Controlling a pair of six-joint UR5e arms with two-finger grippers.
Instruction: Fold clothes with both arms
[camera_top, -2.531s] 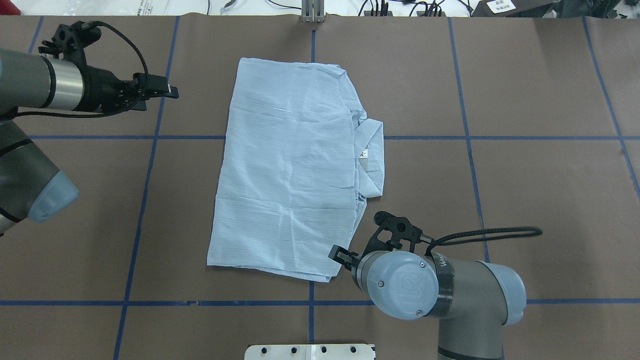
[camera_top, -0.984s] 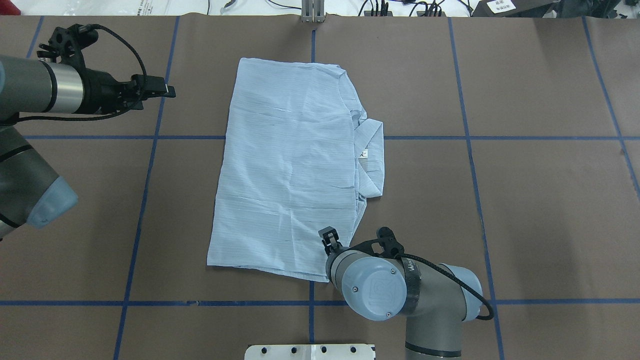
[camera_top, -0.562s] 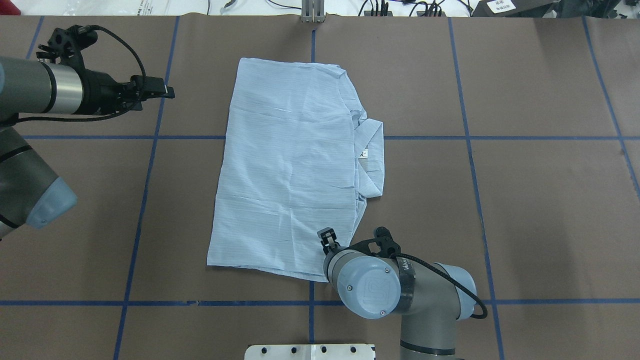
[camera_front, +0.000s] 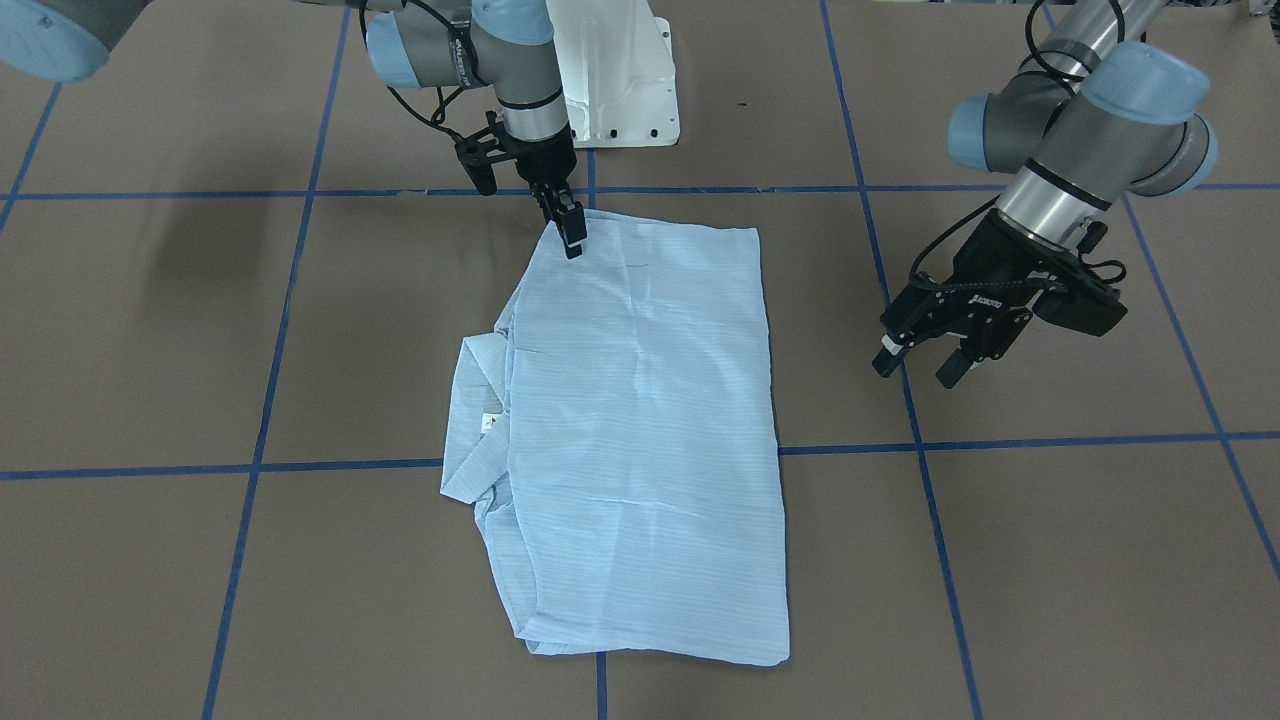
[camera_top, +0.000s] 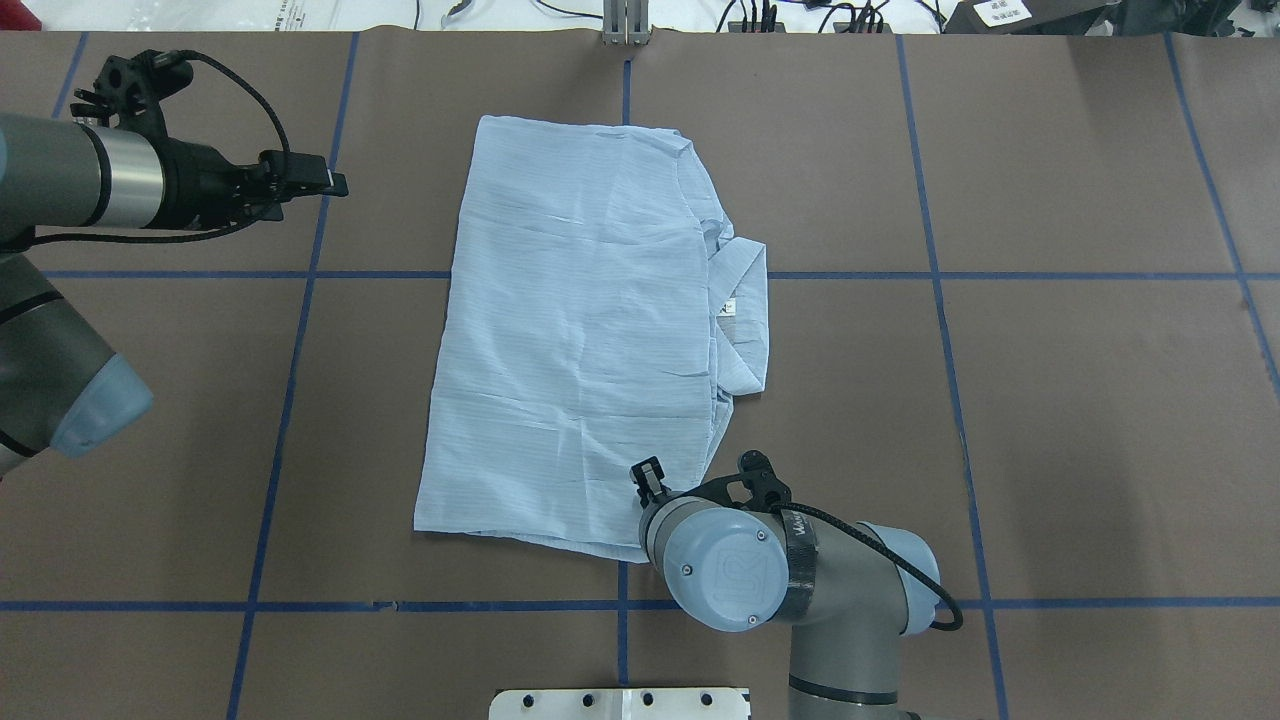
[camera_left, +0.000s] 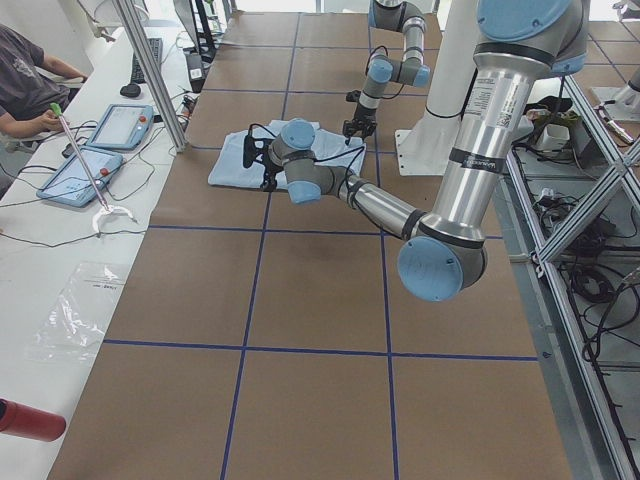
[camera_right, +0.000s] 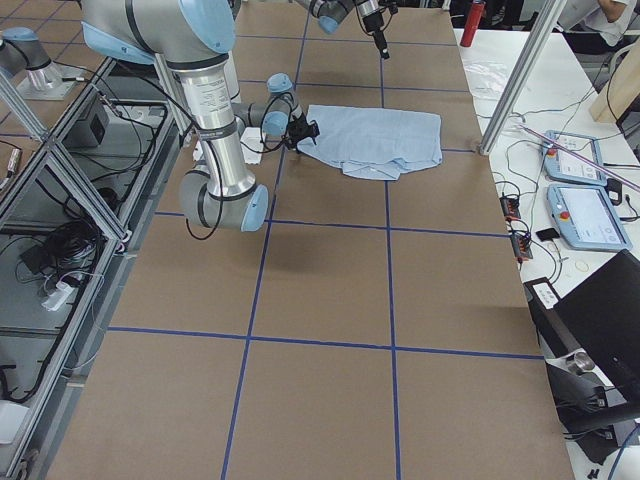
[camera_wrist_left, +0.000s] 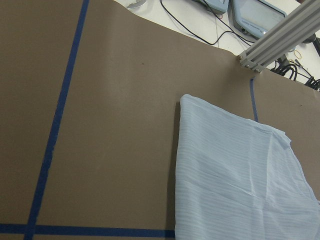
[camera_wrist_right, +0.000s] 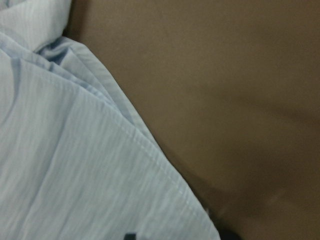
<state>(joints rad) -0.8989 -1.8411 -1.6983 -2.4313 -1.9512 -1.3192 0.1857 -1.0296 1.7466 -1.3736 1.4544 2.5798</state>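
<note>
The clothes are one pale-blue striped shirt (camera_top: 575, 330), folded into a long rectangle in the middle of the brown table, its collar (camera_top: 745, 300) and white label poking out on the right. The right gripper (camera_top: 648, 474) stands over the shirt's near right corner (camera_front: 600, 235), fingers pointing down at the cloth. In the right wrist view two dark fingertips sit apart at the bottom edge, with the shirt's hem (camera_wrist_right: 150, 150) between them, so it is open. The left gripper (camera_front: 912, 368) hangs open off the shirt's left side, holding nothing, and the left wrist view shows the shirt (camera_wrist_left: 235, 175).
Blue tape lines (camera_top: 300, 275) divide the table into squares. The white base plate (camera_top: 620, 703) sits at the near edge and an aluminium post (camera_top: 625, 25) at the far edge. A side bench with tablets (camera_left: 85, 170) and a seated person (camera_left: 25, 85) runs along the far side.
The right arm swung left and brought its gripper from beside the shirt's near right corner onto that corner. The left arm barely shifted.
</note>
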